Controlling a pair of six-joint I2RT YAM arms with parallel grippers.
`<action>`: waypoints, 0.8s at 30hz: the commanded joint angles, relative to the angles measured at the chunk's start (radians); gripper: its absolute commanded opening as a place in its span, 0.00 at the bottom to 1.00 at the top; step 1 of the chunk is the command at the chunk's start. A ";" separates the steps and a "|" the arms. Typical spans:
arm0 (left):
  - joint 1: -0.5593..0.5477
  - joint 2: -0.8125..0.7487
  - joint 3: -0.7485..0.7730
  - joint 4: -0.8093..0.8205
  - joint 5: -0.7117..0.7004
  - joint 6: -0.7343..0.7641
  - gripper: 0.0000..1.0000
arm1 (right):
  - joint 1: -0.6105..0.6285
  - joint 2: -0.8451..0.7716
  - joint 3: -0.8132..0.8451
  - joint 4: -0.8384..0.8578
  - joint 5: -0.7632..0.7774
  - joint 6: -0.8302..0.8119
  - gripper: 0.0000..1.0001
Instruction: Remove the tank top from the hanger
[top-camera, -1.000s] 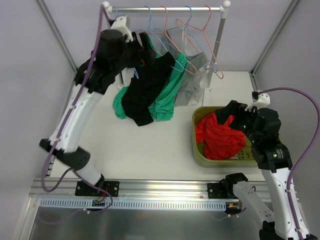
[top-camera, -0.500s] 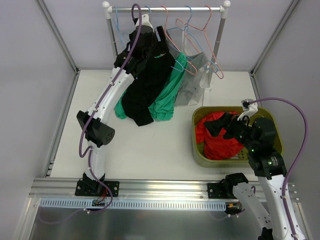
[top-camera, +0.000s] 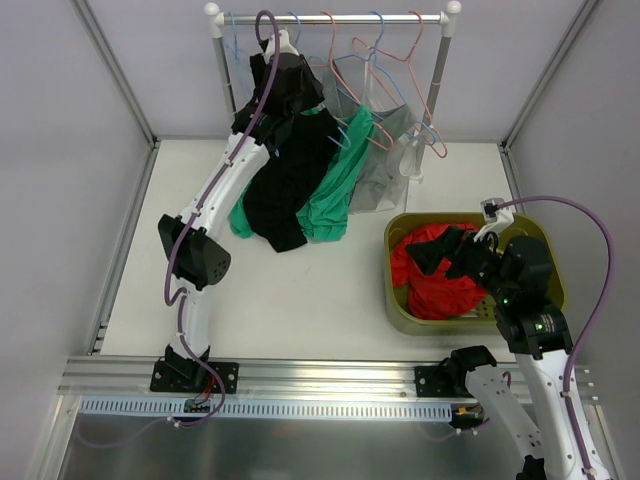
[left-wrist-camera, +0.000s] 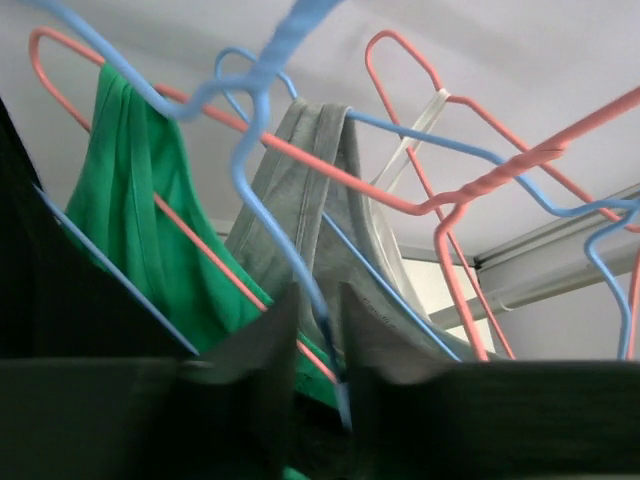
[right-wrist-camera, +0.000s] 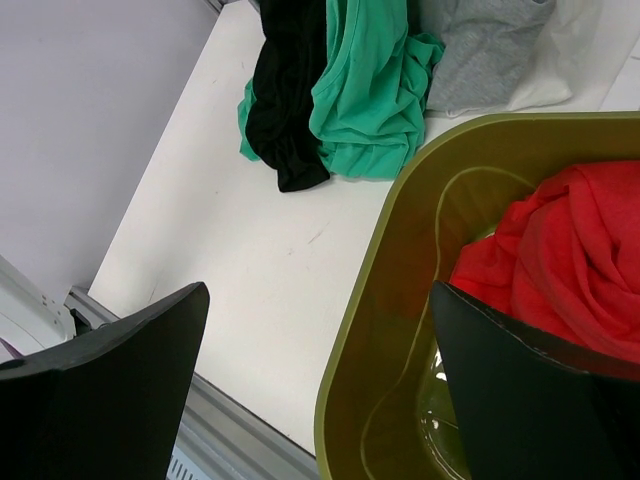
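1 red garment (top-camera: 440, 272) inside olive-green bin (top-camera: 393, 285)

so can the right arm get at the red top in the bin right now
Probably yes: the right hand hangs open over the bin, the red top uncovered just below.

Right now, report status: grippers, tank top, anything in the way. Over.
Left gripper narrow around blue hanger, grip unconfirmed; right gripper open over basket. Black tank top not yet off. Pink hangers crowd alongside.
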 joint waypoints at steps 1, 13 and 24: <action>0.001 -0.058 -0.054 0.038 -0.011 -0.034 0.16 | -0.001 -0.002 -0.015 0.054 -0.021 0.006 0.98; 0.012 -0.364 -0.264 0.038 0.159 0.054 0.00 | -0.001 0.030 -0.030 0.104 -0.033 0.028 0.97; 0.101 -0.443 -0.298 0.037 0.596 -0.058 0.00 | -0.001 0.021 -0.029 0.110 -0.041 0.017 0.98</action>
